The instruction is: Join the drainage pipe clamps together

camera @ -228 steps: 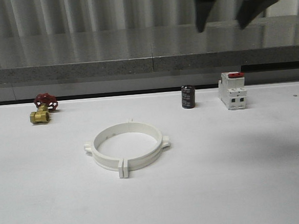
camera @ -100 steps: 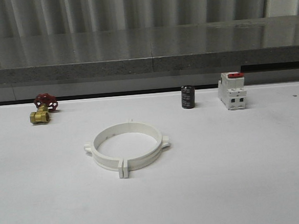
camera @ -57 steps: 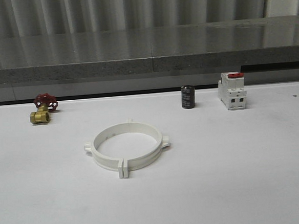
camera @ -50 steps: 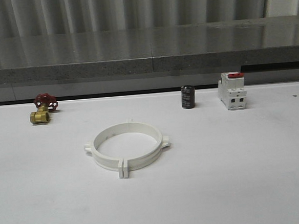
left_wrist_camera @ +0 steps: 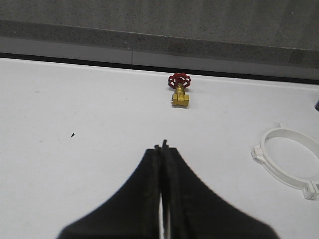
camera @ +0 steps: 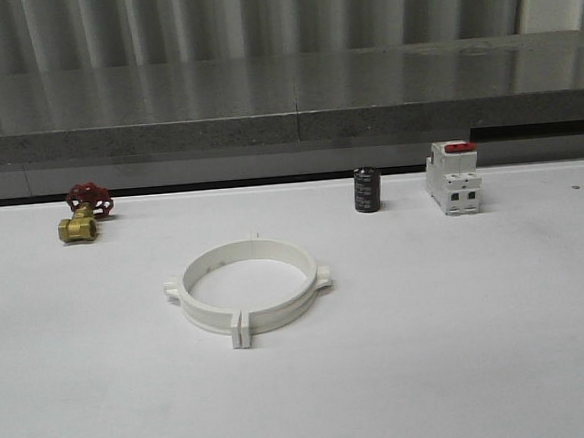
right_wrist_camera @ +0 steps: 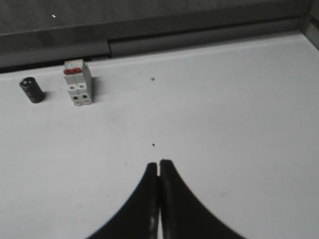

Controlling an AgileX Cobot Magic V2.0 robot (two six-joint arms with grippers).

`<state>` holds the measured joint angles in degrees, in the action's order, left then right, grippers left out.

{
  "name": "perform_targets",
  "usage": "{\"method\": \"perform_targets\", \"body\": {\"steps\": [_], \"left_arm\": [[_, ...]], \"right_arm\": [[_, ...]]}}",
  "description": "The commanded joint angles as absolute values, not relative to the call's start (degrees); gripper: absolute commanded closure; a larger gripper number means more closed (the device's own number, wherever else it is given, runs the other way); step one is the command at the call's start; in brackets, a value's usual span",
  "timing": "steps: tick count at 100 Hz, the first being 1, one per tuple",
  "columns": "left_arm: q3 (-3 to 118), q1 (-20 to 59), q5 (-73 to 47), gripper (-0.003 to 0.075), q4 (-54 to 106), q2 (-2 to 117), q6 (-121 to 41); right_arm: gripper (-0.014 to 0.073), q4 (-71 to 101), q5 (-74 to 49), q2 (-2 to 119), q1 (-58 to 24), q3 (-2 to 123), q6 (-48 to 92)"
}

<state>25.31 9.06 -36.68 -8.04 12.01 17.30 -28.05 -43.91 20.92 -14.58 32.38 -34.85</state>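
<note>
The drainage pipe clamps [camera: 248, 286] lie flat on the white table as one wide white ring, the two halves meeting at paired tabs at the near side and at the far side. Part of the same ring shows at the edge of the left wrist view [left_wrist_camera: 291, 159]. My left gripper [left_wrist_camera: 162, 147] hangs above bare table well away from the ring, its fingers pressed together with nothing between them. My right gripper [right_wrist_camera: 159, 163] is likewise shut and empty over bare table.
A brass valve with a red handwheel [camera: 84, 213] [left_wrist_camera: 180, 91] stands at the back left. A black cylinder [camera: 367, 190] [right_wrist_camera: 32, 90] and a white breaker with a red switch [camera: 453, 177] [right_wrist_camera: 78, 82] stand at the back right. A grey ledge [camera: 286, 127] runs behind the table.
The dark gripper seen at the top of the front view 2.3 s ago has left that view. Nothing on the table has moved.
</note>
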Motion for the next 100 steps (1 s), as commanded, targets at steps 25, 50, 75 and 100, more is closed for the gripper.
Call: {"method": "perform_targets", "body": {"steps": [25, 50, 75, 100], "left_arm": [[26.76, 9.07, -32.69, 0.0740, -7.94, 12.59, 17.48], [26.76, 9.07, -32.69, 0.0740, -7.94, 12.59, 17.48], [26.76, 9.07, -32.69, 0.0740, -7.94, 12.59, 17.48], [26.76, 9.07, -32.69, 0.0740, -7.94, 12.59, 17.48]], "right_arm": [[0.0662, -4.49, -19.45, 9.53, -3.07, 21.11, -6.38], [0.0662, 0.33, -8.12, 4.20, -0.80, 11.15, -2.93], [0.0662, -2.80, -6.42, 0.25, -0.80, 4.46, -8.05], [0.0662, -2.80, -2.11, -1.81, -0.80, -0.79, -9.24]]}}
